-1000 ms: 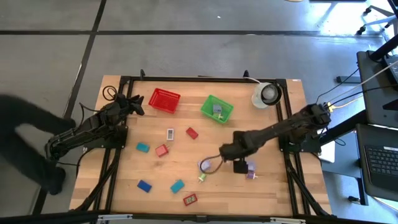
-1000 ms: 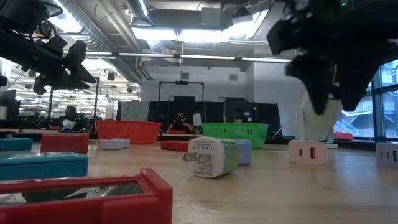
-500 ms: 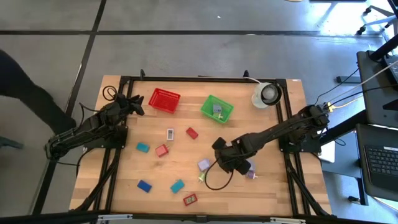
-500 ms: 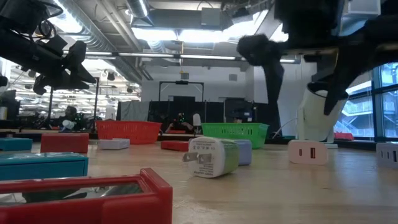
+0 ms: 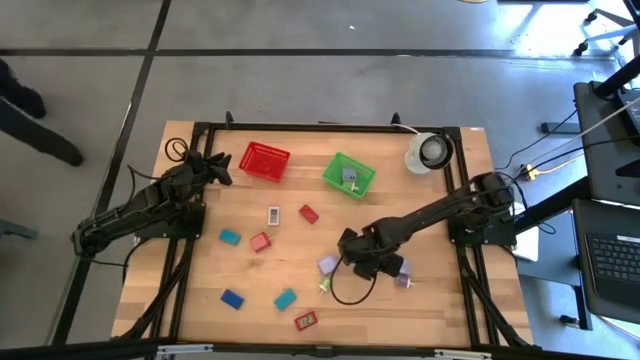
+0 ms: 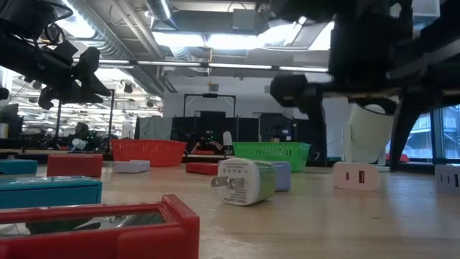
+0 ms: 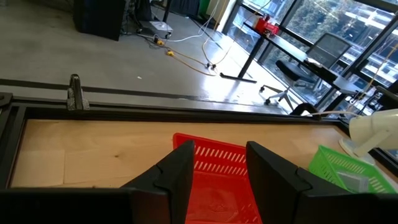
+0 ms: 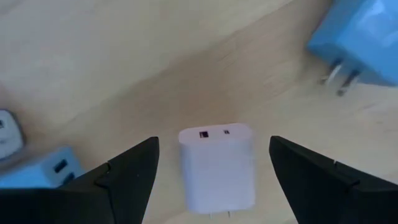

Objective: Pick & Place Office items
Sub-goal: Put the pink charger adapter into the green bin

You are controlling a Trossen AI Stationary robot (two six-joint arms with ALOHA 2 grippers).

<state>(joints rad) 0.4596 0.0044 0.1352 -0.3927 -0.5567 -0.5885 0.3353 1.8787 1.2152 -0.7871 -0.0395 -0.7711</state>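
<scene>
Small blocky office items lie scattered on the wooden table: white, red, teal, blue and a green-white plug. My right gripper is open above a pale block. In the right wrist view the fingers stand on either side of this block without touching it. My left gripper is open and waits in the air beside the red mesh basket.
A green mesh basket with pieces inside stands at the far middle, a white round object at the far right corner. A lavender piece lies right of my right gripper, and a black cable loop lies near it.
My right gripper has moved toward the table's left edge, from over the lavender piece on the right to over a pale block between that piece and the lavender block at the middle, turning as it went. The black cable loop has swung to its near side. A person left of the table has walked away.
</scene>
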